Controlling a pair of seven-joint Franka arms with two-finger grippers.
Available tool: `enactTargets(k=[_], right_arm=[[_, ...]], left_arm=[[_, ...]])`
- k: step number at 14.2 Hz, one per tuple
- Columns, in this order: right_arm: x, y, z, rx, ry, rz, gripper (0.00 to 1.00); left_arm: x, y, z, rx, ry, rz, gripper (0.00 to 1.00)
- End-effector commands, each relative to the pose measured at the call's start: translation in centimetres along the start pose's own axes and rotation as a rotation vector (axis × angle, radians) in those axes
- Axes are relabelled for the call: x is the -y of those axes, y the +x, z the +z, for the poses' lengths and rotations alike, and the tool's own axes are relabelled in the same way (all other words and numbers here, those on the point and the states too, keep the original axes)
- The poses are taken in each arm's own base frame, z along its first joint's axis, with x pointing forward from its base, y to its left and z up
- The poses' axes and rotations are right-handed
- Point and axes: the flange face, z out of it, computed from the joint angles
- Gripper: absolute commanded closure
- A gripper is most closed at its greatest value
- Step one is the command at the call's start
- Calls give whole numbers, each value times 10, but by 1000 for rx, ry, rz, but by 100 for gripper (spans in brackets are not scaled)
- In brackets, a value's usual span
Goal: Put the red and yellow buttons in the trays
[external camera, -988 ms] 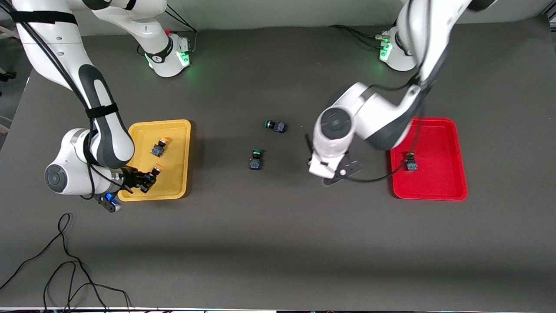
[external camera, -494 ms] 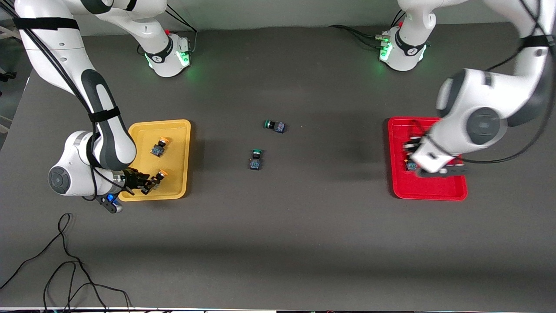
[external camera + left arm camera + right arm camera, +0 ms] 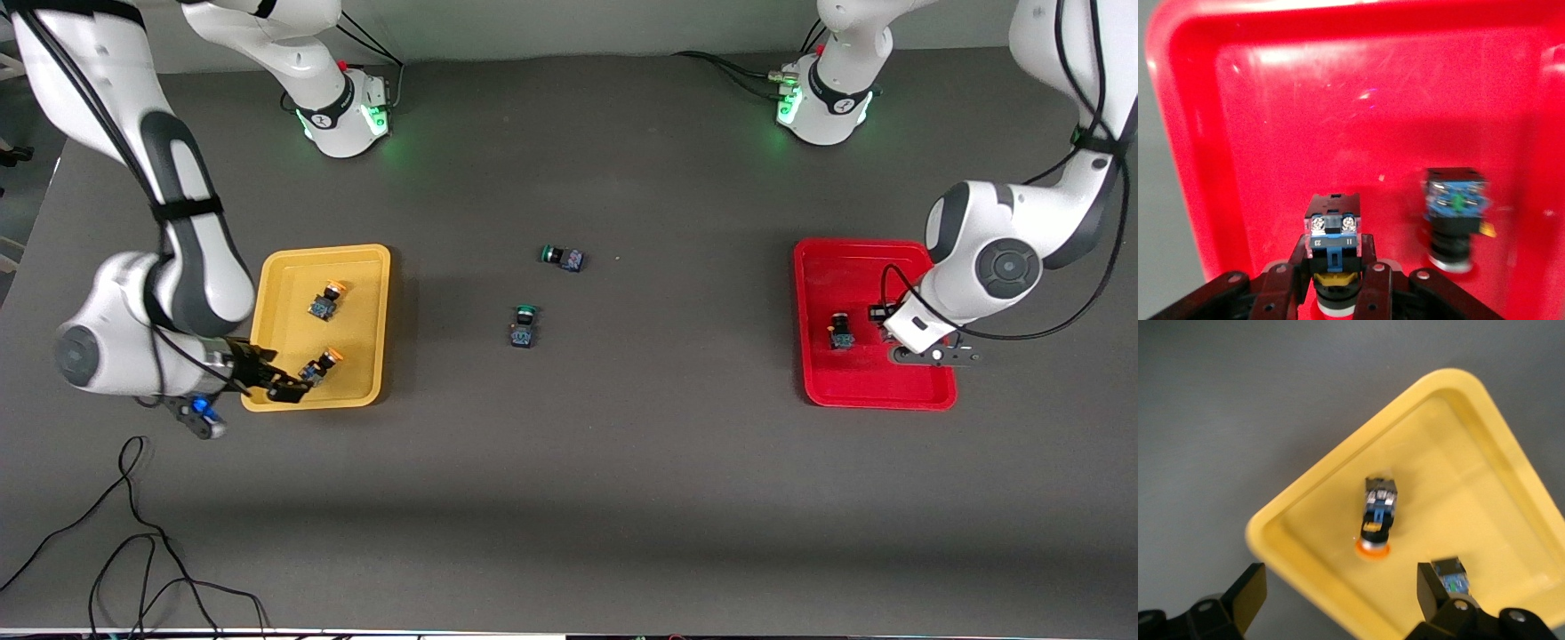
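The yellow tray (image 3: 356,267) holds two yellow-capped buttons, one (image 3: 325,300) nearer the robot bases and one (image 3: 320,364) near the tray's camera-side rim. My right gripper (image 3: 267,382) is open and empty over that rim; its wrist view shows the tray (image 3: 1458,453), one button (image 3: 1377,513) and the other (image 3: 1451,573) beside a fingertip. The red tray (image 3: 876,396) holds one button (image 3: 840,331). My left gripper (image 3: 882,316) is shut on another button (image 3: 1331,243), low over the red tray (image 3: 1338,100) beside the lying button (image 3: 1455,213). The held button's cap is hidden.
Two green-capped switches (image 3: 562,257) (image 3: 524,325) lie on the dark table between the trays. A black cable (image 3: 133,533) loops on the table near the front camera at the right arm's end.
My left arm swung from the table's middle to over the red tray, carrying its button. My right gripper let go of the yellow-capped button in the yellow tray, opened and drew back.
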Motion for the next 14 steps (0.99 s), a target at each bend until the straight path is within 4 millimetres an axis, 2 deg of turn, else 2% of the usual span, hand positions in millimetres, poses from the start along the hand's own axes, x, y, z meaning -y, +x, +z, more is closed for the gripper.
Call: enactTargets(k=[1, 2, 3, 5, 8, 9, 10, 12, 14], right_arm=[[-7, -38, -75, -47, 12, -85, 0], [-10, -53, -103, -56, 28, -130, 0], [-11, -70, -132, -68, 45, -159, 0], [-13, -102, -191, -110, 69, -254, 0], [-31, -130, -270, -206, 65, -416, 0], [-34, -139, -289, -211, 55, -477, 0], [-42, -145, -300, -203, 25, -508, 0], [-50, -154, -310, -206, 10, -517, 0], [-50, -157, -310, -212, -6, -530, 0]], left_arm=[[8, 6, 1, -16, 5, 21, 20], [10, 8, -5, -17, 11, 25, 0], [15, 12, -18, -21, 24, 35, 0], [30, 20, -59, 19, 55, 29, 0], [43, 25, -140, 57, 3, 15, 0], [48, 22, -167, 52, -18, 32, 0], [53, 17, -194, 61, -33, 34, 0], [56, 7, -243, 72, -32, 22, 0], [52, -9, -295, 64, -65, 22, 0]])
